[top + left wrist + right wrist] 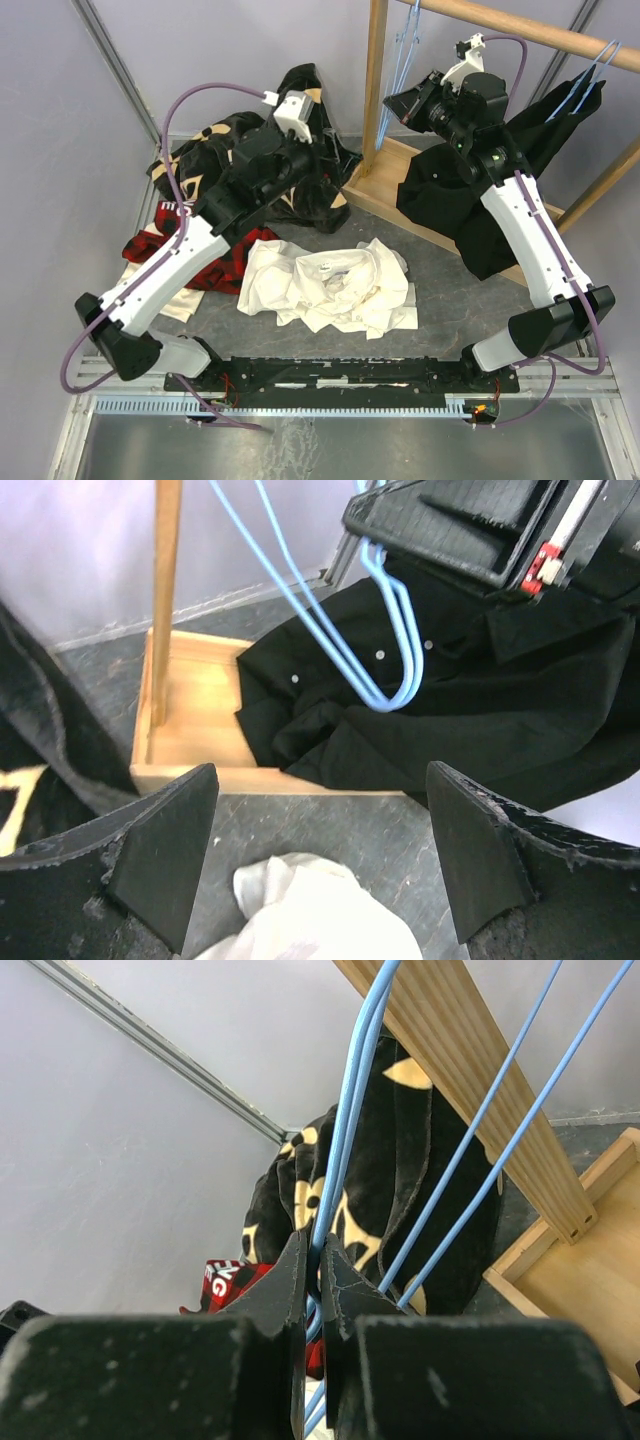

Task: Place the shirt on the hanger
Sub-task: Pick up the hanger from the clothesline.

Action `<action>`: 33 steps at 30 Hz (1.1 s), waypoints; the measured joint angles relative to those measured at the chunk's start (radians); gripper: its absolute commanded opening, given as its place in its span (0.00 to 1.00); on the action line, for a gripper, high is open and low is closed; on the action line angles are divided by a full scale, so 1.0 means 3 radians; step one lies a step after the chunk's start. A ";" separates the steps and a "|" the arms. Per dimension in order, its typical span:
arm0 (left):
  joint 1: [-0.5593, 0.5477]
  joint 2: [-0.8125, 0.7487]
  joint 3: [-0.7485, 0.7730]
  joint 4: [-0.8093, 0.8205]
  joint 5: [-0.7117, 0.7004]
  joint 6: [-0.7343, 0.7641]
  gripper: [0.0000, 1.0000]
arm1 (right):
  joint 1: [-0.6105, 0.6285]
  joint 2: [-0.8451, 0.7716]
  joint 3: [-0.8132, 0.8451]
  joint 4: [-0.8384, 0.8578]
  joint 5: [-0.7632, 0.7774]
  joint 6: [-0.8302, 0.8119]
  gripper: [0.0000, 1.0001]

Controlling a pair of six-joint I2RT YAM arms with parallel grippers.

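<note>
The white shirt (330,285) lies crumpled on the grey table in front of the arms; a fold of it shows in the left wrist view (310,910). Light-blue wire hangers (398,60) hang from the wooden rail (520,25). My right gripper (397,103) is up at the rail, shut on the hanger's blue wires (345,1110), which run between its pads (290,1270). The hanger (390,640) also shows in the left wrist view. My left gripper (318,170) is open and empty, facing the wooden rack base, its fingers (170,840) spread wide over the table.
A black garment with tan flowers (300,100) and a red plaid shirt (215,265) lie at the back left. The wooden rack base (385,185) stands at the back right. A black shirt (470,200) hangs from another blue hanger (590,85) and drapes onto the base.
</note>
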 measured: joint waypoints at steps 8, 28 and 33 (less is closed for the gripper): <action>0.0000 0.0497 0.0407 0.0126 0.0254 0.0036 0.84 | -0.0004 0.0000 0.0001 -0.0005 -0.0008 0.0003 0.00; 0.0202 0.1255 0.1198 0.0192 0.0975 -0.0134 0.58 | -0.0028 0.0017 0.0001 -0.0001 -0.0067 0.0088 0.00; 0.0226 0.1256 0.1197 0.0312 0.1175 -0.0237 0.42 | -0.0028 0.0017 0.0001 0.0005 -0.0083 0.0090 0.00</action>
